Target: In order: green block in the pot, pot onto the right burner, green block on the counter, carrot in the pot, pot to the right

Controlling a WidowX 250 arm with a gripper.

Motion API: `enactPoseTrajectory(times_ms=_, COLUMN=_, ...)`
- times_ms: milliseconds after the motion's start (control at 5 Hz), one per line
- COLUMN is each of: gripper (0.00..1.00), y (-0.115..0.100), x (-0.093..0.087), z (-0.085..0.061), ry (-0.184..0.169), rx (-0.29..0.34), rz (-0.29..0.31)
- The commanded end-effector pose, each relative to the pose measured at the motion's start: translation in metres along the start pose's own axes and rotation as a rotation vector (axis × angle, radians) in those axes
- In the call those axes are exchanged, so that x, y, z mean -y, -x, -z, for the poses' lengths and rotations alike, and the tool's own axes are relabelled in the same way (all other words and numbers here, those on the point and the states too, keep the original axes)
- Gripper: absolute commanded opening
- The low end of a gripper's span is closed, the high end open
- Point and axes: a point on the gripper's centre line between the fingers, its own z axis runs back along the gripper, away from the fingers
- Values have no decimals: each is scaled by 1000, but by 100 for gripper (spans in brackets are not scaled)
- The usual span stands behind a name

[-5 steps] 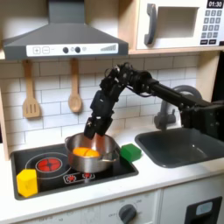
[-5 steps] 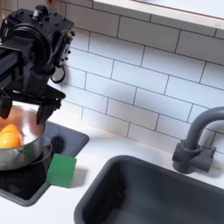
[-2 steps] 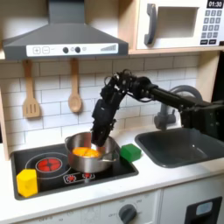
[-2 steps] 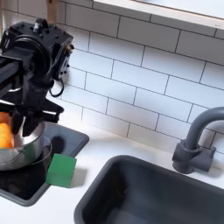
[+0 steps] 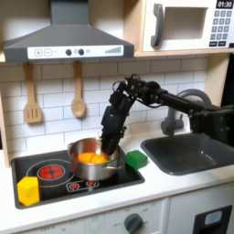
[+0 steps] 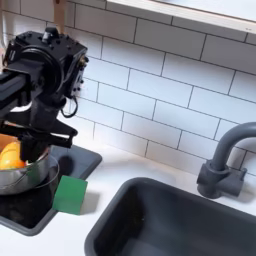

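Down at the pot (image 5: 92,158) on the black stovetop (image 5: 55,183), the gripper (image 5: 109,146) hangs over its rim, fingers (image 6: 42,150) closed, holding nothing I can make out; the carrot (image 6: 10,157) lies inside; the green block (image 6: 71,195) rests just beside it; the sink (image 6: 190,222) sits apart.

A child's play kitchen: a grey range hood (image 5: 66,41) and white microwave (image 5: 187,26) above white tile, two wooden utensils (image 5: 33,94) hanging, a black two-burner stovetop (image 5: 64,177), a dark grey basin sink (image 5: 190,151) with curved faucet (image 6: 226,160).
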Motion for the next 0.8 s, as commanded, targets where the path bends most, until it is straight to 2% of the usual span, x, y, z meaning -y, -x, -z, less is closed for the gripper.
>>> enactPoseTrajectory(times_ms=0, gripper=0, y=9, x=9, z=-4, ry=21, rx=-22, rz=20)
enactPoseTrajectory(times_ms=600, gripper=0, y=26, x=20, z=-10, ry=43, rx=-39, rz=61)
